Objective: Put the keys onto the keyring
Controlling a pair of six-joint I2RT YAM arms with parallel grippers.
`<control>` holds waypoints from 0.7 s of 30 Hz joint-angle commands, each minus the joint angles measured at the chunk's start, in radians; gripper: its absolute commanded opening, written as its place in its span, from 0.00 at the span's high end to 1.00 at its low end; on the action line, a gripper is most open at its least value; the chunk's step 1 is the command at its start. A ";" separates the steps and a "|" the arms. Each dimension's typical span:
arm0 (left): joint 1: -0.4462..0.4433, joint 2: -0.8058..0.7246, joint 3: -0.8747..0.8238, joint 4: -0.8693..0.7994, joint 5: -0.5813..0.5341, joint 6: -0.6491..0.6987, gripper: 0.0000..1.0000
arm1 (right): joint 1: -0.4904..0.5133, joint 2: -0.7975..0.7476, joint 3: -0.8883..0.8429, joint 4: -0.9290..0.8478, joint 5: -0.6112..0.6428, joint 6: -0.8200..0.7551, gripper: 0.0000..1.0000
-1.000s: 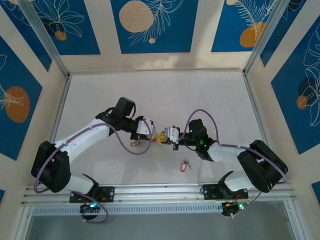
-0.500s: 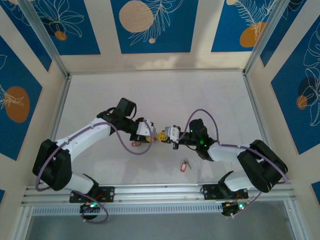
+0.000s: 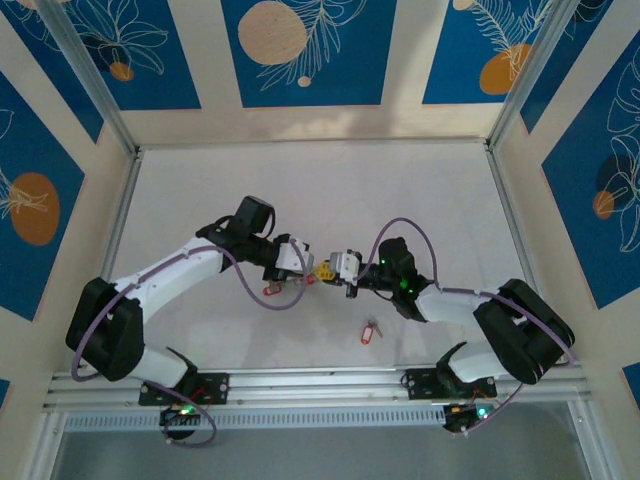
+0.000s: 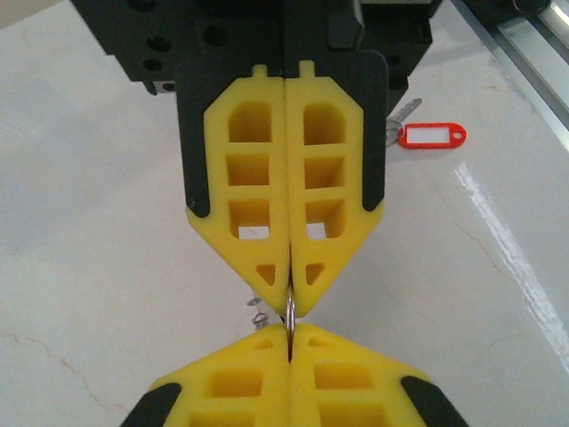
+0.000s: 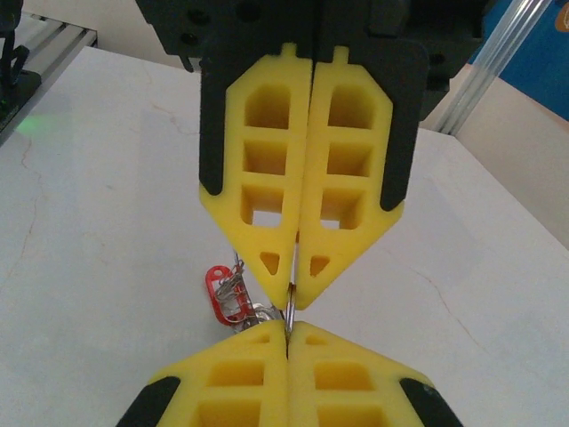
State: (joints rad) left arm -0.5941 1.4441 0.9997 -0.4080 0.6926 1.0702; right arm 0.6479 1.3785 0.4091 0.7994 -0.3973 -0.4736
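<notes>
We note left claw [image 4: 289,301], right claw [image 5: 292,298] both clamped on keyring [image 4: 290,313], readying threading; next likely collect loose key [image 3: 370,332], five o'clock.

Right gripper [image 5: 287,329] and left gripper [image 5: 292,299] tip to tip, both tight on keyring [image 5: 289,314].

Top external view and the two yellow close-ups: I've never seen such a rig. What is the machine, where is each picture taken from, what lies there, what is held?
The machine is a left arm and a right arm bolted at a table's near edge. The wide picture looks down from above and behind; each close-up comes from a wrist camera. The yellow blocks are claw fingers. The left claw and right claw meet tip to tip, both shut on a thin metal ring. A red-tagged key lies near the right arm, another red tag by the left.
</notes>
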 commanded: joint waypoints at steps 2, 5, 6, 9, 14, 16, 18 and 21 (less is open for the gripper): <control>-0.038 0.009 0.020 0.020 -0.048 -0.012 1.00 | 0.020 0.007 0.018 0.000 0.031 -0.028 1.00; -0.062 0.003 0.027 0.037 -0.141 -0.046 1.00 | 0.019 -0.007 0.038 -0.093 0.055 -0.063 0.86; -0.070 0.002 0.041 0.035 -0.180 -0.073 1.00 | 0.019 -0.016 0.042 -0.124 0.059 -0.080 0.84; -0.082 0.011 0.096 -0.010 -0.269 -0.142 1.00 | 0.020 -0.040 0.038 -0.169 0.074 -0.099 0.81; -0.108 0.028 0.170 -0.100 -0.361 -0.189 1.00 | 0.018 -0.065 0.057 -0.240 0.101 -0.092 0.81; -0.118 0.032 0.180 -0.115 -0.363 -0.189 1.00 | 0.018 -0.061 0.065 -0.237 0.104 -0.075 0.80; -0.124 0.036 0.185 -0.119 -0.360 -0.195 1.00 | 0.018 -0.051 0.076 -0.230 0.101 -0.054 0.81; -0.126 0.039 0.190 -0.108 -0.360 -0.220 1.00 | 0.018 -0.034 0.086 -0.214 0.096 -0.027 0.82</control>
State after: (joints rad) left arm -0.7082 1.4738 1.1458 -0.5190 0.3553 0.8948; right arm 0.6590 1.3319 0.4606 0.6029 -0.2798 -0.5327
